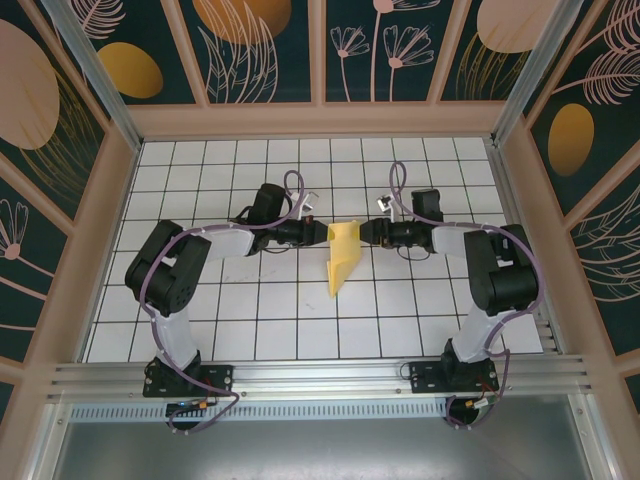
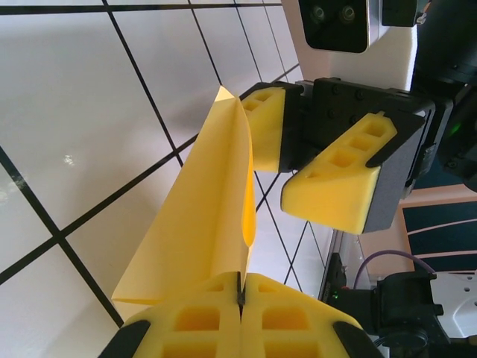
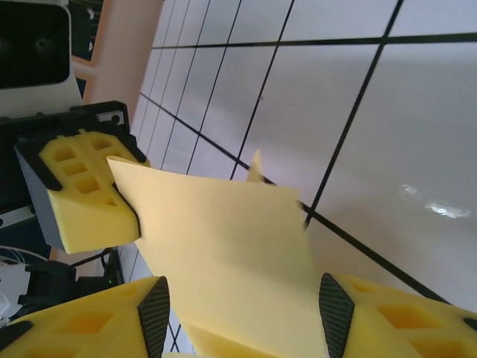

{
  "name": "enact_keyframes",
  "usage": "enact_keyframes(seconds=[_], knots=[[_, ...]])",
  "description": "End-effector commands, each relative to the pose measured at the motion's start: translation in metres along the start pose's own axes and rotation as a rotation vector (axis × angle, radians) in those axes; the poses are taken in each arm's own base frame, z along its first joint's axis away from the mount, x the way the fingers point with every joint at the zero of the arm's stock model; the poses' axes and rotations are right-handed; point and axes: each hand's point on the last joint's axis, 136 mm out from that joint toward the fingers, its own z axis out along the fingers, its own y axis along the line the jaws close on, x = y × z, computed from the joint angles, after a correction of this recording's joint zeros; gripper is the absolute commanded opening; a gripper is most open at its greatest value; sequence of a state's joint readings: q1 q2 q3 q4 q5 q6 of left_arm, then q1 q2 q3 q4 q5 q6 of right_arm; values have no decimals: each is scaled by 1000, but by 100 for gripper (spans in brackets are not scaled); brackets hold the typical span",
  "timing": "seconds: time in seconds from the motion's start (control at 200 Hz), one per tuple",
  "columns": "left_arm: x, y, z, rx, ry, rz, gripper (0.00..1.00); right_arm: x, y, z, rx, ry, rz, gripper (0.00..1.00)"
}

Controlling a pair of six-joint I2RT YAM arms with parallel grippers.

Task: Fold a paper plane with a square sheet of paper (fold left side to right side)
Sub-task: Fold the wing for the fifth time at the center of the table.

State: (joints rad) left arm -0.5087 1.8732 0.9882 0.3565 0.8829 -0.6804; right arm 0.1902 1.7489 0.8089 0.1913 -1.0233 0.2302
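The yellow sheet of paper (image 1: 341, 255) is folded into a narrow shape whose point faces the near edge, and it is held above the middle of the white grid table (image 1: 250, 300). My left gripper (image 1: 322, 234) comes in from the left and is shut on the paper's folded edge (image 2: 201, 216); in the left wrist view its yellow pads (image 2: 197, 317) meet with the paper pinched between them. My right gripper (image 1: 366, 234) faces it from the right and is open. Its fingertips (image 3: 155, 309) stand on either side of the paper's flap (image 3: 223, 246) without pressing on it.
A wooden frame (image 1: 320, 120) and patterned walls enclose the table on three sides. An aluminium rail (image 1: 320, 380) with both arm bases runs along the near edge. The two grippers are almost tip to tip, with the right gripper's foam fingers (image 2: 335, 186) close to the paper.
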Motion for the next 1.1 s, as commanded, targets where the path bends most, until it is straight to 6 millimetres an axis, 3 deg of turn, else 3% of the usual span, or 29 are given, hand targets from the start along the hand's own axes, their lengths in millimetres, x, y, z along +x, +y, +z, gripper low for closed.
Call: enact_keyframes(seconds=[0.0,0.225,0.54,0.936,1.041,1.096], knots=[[-5,-15,-8,38,-17,61,0,-5,-4,-9,-7,-22,-39,61],[-4,-15,-7,46,-10,53,0,2,7,-1,-82,23,-58,62],[-3,-14,-6,49,-6,50,0,7,5,6,-118,53,-42,54],[-8,18,-6,-32,-37,-29,1,10,1,3,-86,81,-21,23],[-8,25,-8,-61,-42,-41,9,10,1,3,-82,87,-7,16],[-10,28,-10,-80,-52,-44,20,10,1,4,-73,92,7,13]])
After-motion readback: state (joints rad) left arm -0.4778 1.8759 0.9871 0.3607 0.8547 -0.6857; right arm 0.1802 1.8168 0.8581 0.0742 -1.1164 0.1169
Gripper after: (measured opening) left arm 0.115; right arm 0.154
